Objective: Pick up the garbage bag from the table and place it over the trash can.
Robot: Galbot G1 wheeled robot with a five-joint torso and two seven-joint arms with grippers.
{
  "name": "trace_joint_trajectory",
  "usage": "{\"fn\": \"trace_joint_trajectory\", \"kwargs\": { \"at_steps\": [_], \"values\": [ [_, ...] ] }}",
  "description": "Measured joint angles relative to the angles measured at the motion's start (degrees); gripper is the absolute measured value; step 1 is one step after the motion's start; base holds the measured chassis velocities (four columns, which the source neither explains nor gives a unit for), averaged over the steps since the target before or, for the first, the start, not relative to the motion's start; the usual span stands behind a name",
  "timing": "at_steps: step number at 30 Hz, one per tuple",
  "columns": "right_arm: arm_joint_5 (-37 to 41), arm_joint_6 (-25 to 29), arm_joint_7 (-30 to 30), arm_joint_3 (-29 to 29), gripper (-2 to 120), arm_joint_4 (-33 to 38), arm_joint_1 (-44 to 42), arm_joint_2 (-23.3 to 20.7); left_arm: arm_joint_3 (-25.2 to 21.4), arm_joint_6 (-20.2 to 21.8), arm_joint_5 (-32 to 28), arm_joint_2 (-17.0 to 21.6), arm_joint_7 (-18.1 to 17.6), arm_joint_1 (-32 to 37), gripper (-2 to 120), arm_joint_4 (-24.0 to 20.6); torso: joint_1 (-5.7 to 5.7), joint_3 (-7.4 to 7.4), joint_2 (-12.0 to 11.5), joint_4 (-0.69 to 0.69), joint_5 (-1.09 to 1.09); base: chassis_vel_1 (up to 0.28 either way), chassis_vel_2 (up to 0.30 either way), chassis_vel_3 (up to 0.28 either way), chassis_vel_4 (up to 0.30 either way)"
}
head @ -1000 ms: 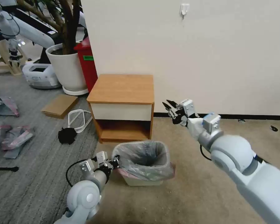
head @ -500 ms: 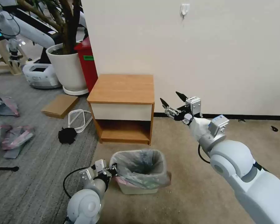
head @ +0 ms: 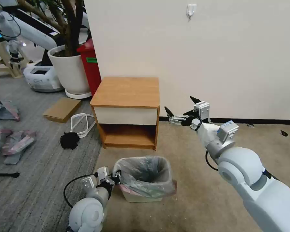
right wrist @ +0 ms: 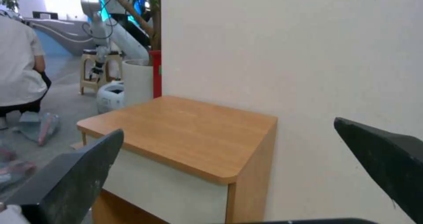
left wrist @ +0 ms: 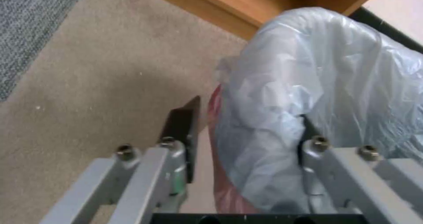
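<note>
The garbage bag [head: 146,174], translucent grey with a pink band, is draped over the cream trash can [head: 141,197] on the carpet in front of the table [head: 127,90]. My left gripper [head: 115,178] is at the can's left rim. The left wrist view shows the left gripper [left wrist: 249,118] open, a fold of the bag [left wrist: 282,95] bulging between its fingers and one finger half hidden behind the plastic. My right gripper [head: 179,104] hovers wide open to the right of the table, holding nothing. In the right wrist view it [right wrist: 229,151] faces the bare tabletop [right wrist: 185,131].
A wall stands right behind the table. To the left are a white plant pot [head: 69,69], a red bin [head: 91,64], flat cardboard [head: 62,109], a white loop [head: 82,124], a black lump [head: 69,140] and crumpled bags [head: 17,141]. Beige carpet lies open to the can's right.
My right gripper has spread its fingers wider and drifted up and to the right. The trash can with its bag and my left gripper have shifted a little toward me.
</note>
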Motion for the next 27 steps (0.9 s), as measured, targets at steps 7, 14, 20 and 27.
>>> {"fn": "trace_joint_trajectory", "kwargs": {
  "at_steps": [7, 14, 20, 27],
  "values": [
    [0.01, 0.11, -0.06, 0.67, 108, 0.03, -0.46, 0.15, -0.46, 0.80, -0.24, 0.17, -0.08, 1.06, 67, -1.45, 0.00, 0.00, 0.00, 0.00, 0.00, 0.000, 0.000, 0.000, 0.000],
    [0.02, 0.13, -0.09, 0.96, 99, 0.23, -0.73, 0.32, -0.89, 1.27, -0.40, 0.21, 0.09, 1.84, 89, -2.89, 0.00, 0.00, 0.00, 0.00, 0.00, 0.000, 0.000, 0.000, 0.000],
    [0.51, 0.13, -0.10, 2.35, 99, 0.74, -1.26, 0.32, -1.92, 1.30, -0.45, 0.79, 1.81, 3.26, 91, -5.52, 0.00, 0.00, 0.00, 0.00, 0.00, 0.000, 0.000, 0.000, 0.000],
    [5.03, 4.37, -1.35, 5.82, 100, 1.25, -2.73, -0.07, -4.39, -2.06, 2.70, 1.51, 7.34, 4.51, 89, -9.37, 0.00, 0.00, 0.00, 0.01, 0.00, 0.000, 0.000, 0.000, 0.000]
  ]
}}
